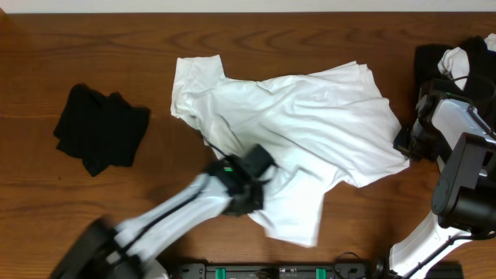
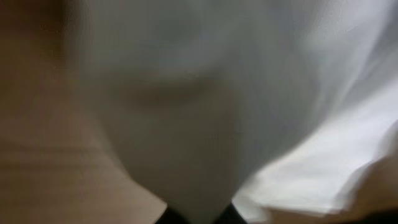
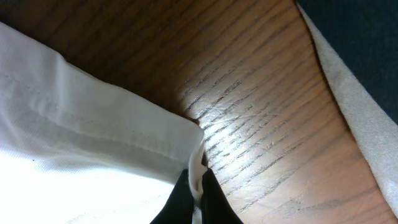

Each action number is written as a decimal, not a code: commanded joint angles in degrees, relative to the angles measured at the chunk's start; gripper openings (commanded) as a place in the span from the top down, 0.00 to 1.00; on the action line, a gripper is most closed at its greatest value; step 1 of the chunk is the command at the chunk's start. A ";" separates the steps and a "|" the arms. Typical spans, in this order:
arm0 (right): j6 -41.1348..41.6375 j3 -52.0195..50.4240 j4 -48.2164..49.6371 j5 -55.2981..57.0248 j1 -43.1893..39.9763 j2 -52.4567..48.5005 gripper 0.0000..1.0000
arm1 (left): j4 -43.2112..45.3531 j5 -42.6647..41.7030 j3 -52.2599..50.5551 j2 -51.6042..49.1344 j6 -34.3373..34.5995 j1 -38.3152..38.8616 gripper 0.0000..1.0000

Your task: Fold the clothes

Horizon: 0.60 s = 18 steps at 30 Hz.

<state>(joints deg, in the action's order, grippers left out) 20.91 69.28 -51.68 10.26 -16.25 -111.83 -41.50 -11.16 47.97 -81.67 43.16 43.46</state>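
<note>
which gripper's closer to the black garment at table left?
Left. The left gripper is on the white T-shirt, at its lower-left part, right of the black garment; the right gripper is at the shirt's far right edge.

The end effector (image 3: 196,194) at 6 o'clock pinches the hem corner of the white shirt (image 3: 93,143), which spreads toward 9 o'clock. The brown wooden surface (image 3: 261,124) fills the middle. A dark cloth (image 3: 367,37) and a pale cloth (image 3: 348,93) lie at 2 o'clock.

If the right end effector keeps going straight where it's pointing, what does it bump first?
The right end effector pinches the hem of the white T-shirt; straight ahead it likely meets the bare wooden table, though depth is unclear.
</note>
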 commanded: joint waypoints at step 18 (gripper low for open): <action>0.70 -2.67 -1.49 -3.19 -0.61 -3.13 0.99 | -7.80 1.16 2.51 20.70 -7.54 -17.03 0.94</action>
<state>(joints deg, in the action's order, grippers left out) 20.91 69.21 -52.73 9.78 -16.25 -111.83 -49.06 -8.69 49.84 -60.95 36.47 26.83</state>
